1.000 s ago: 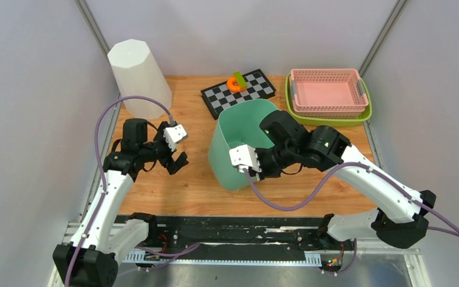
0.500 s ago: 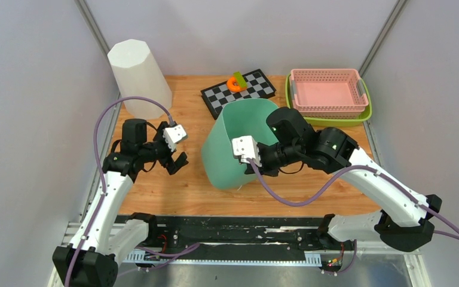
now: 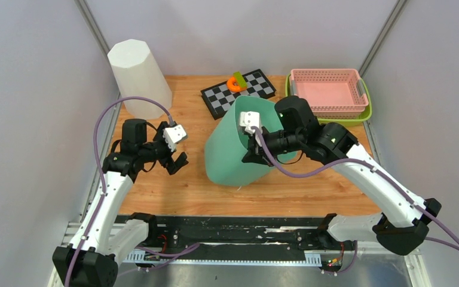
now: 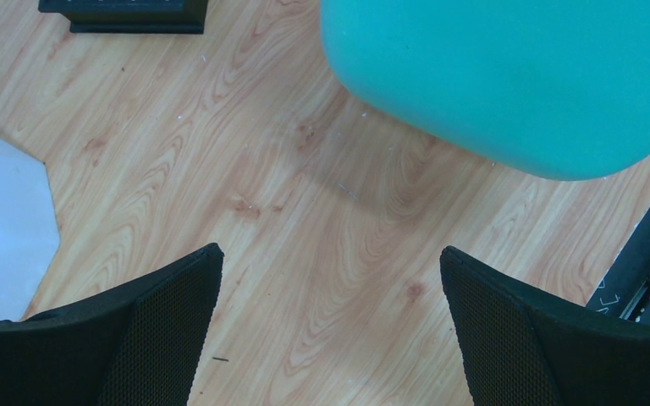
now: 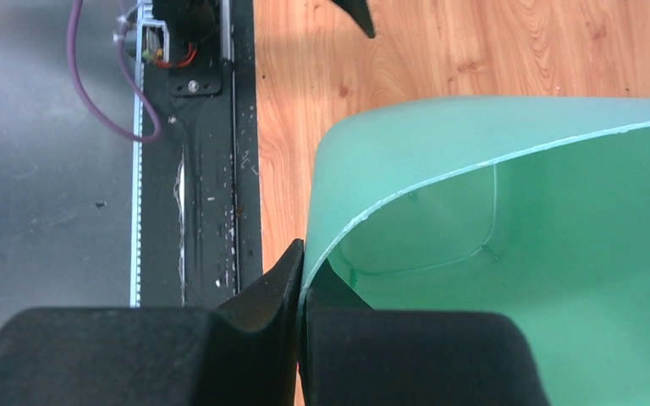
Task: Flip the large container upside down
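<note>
The large green container (image 3: pixel 234 152) is seen near the middle of the wooden surface (image 3: pixel 173 194), tipped well off upright. Its long axis is slanted from lower left to upper right of the overhead frame, with the open mouth turned toward the upper right and the closed base toward the lower left. Its near rim is pinched by the right gripper (image 5: pixel 301 275), the jaws pressed together on the thin wall, one inside and one outside. Whether the base edge is touching the surface cannot be told for certain. The left gripper (image 4: pixel 330 279) is held left of the container and apart from it, jaws spread wide over bare wood.

A white faceted container (image 3: pixel 137 75) is stood at upper left. Behind the green one, a checkerboard (image 3: pixel 248 92) carrying an orange and green piece (image 3: pixel 235 82) is laid, and at upper right a pink basket (image 3: pixel 327 89) is nested in a green tray (image 3: pixel 334 120).
</note>
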Robot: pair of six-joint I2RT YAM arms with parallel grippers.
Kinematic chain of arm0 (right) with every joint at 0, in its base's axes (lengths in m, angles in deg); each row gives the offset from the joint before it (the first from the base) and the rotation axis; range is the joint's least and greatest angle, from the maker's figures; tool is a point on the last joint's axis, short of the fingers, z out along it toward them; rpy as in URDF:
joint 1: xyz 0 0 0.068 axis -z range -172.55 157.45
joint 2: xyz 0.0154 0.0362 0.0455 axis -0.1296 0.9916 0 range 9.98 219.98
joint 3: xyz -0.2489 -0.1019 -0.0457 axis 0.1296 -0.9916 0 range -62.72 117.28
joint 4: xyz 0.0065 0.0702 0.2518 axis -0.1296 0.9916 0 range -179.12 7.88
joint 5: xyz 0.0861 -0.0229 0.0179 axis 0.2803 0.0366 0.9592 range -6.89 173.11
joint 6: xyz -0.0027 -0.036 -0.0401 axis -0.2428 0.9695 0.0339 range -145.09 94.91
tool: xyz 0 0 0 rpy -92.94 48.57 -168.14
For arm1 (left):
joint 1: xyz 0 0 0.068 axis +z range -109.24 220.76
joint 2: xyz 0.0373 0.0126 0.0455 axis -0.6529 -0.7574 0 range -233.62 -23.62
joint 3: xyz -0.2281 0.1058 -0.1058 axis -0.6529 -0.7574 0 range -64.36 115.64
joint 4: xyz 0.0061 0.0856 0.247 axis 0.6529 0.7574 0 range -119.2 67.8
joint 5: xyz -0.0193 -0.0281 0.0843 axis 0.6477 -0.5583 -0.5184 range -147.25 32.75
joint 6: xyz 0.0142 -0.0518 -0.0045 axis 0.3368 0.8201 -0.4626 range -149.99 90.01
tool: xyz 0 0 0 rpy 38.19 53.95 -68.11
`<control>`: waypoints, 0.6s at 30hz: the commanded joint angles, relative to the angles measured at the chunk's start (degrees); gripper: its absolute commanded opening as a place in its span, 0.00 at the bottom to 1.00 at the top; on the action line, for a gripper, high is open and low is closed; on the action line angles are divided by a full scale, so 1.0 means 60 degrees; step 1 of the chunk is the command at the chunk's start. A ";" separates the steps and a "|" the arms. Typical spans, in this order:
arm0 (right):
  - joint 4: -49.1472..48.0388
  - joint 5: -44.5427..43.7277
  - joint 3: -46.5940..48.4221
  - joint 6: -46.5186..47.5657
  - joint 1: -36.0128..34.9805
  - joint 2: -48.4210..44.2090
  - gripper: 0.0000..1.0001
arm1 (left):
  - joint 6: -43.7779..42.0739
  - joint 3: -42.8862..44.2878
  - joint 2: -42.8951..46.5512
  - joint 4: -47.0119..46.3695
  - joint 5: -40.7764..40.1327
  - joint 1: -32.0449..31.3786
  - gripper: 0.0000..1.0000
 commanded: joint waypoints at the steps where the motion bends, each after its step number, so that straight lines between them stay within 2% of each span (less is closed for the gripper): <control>1: -0.1483 0.0873 -0.0049 -0.1285 0.0678 -0.0198 0.03 | -0.0065 -0.0143 0.0154 -0.0061 0.0209 -0.0048 1.00; 18: -0.4185 0.2754 -0.1091 -0.5555 0.2485 -0.0054 0.03 | -0.0060 -0.0143 0.0156 -0.0061 0.0233 -0.0039 1.00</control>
